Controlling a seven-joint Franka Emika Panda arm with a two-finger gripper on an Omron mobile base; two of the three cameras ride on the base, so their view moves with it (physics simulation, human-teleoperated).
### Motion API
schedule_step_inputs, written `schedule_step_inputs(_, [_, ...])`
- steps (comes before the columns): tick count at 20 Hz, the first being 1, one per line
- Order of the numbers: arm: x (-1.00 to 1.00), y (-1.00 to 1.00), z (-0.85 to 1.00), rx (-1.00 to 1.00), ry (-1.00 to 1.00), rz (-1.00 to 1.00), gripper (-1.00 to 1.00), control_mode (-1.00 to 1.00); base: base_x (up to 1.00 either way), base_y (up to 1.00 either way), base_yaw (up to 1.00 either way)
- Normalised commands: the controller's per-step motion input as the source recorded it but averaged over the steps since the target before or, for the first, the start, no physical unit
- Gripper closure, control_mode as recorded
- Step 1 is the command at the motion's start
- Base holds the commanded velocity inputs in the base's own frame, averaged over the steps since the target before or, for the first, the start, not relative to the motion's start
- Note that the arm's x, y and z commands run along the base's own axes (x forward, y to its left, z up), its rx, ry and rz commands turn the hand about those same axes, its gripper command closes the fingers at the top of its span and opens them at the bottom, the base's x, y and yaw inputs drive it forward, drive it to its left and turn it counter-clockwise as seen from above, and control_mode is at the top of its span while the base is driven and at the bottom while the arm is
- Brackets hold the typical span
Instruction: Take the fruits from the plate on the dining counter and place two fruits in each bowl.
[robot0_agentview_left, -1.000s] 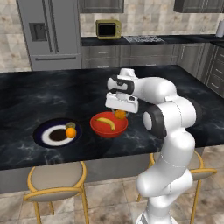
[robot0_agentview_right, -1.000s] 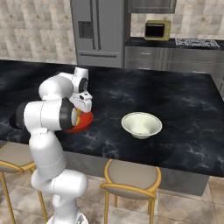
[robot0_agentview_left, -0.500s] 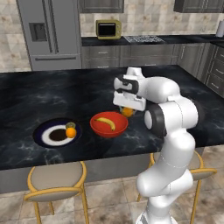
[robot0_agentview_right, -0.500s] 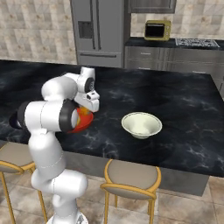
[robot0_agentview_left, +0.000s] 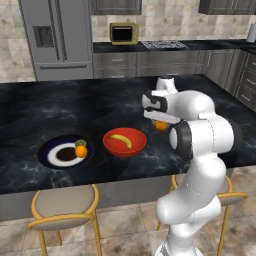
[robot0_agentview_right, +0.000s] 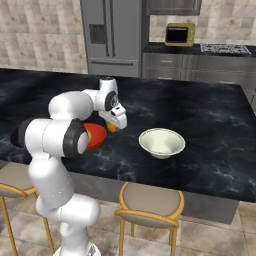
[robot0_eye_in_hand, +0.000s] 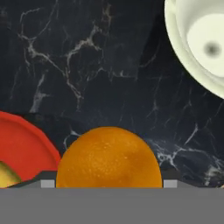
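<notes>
Where the black counter (robot0_agentview_left: 60, 107) runs off to the left, the blue-rimmed plate (robot0_agentview_left: 49, 156) carries one orange (robot0_agentview_left: 81, 151) with a small green fruit (robot0_agentview_left: 80, 143) just behind it. Next comes the red bowl (robot0_agentview_left: 124, 142) holding the banana (robot0_agentview_left: 121, 140). Right of it the gripper (robot0_agentview_left: 160, 123) hangs above the counter, pinching a second orange (robot0_agentview_left: 161, 125). Farther right, well apart, sits the cream bowl (robot0_agentview_right: 161, 142).
</notes>
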Motion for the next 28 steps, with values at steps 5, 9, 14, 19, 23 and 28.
schedule_step_inputs(5, [0.0, -0.86, 0.0, 0.09, -0.1, -0.13, 1.0, -1.0, 0.0, 0.0, 0.0])
schedule_step_inputs(9, [0.0, -0.77, 0.04, 0.04, -0.06, -0.11, 1.0, -1.0, 0.0, 0.0, 0.0])
schedule_step_inputs(14, [0.0, -0.89, 0.0, 0.11, 0.0, -0.04, 1.0, -1.0, 0.0, 0.0, 0.0])
schedule_step_inputs(19, [0.02, -0.82, 0.0, 0.1, 0.02, 0.0, 1.0, -1.0, 0.0, 0.0, 0.0])
schedule_step_inputs(23, [0.24, -0.57, -0.16, 0.0, 0.01, 0.01, 1.0, -1.0, 0.0, 0.0, 0.0])
schedule_step_inputs(28, [0.3, -0.3, -0.31, -0.01, 0.0, 0.06, 1.0, -1.0, 0.0, 0.0, 0.0])
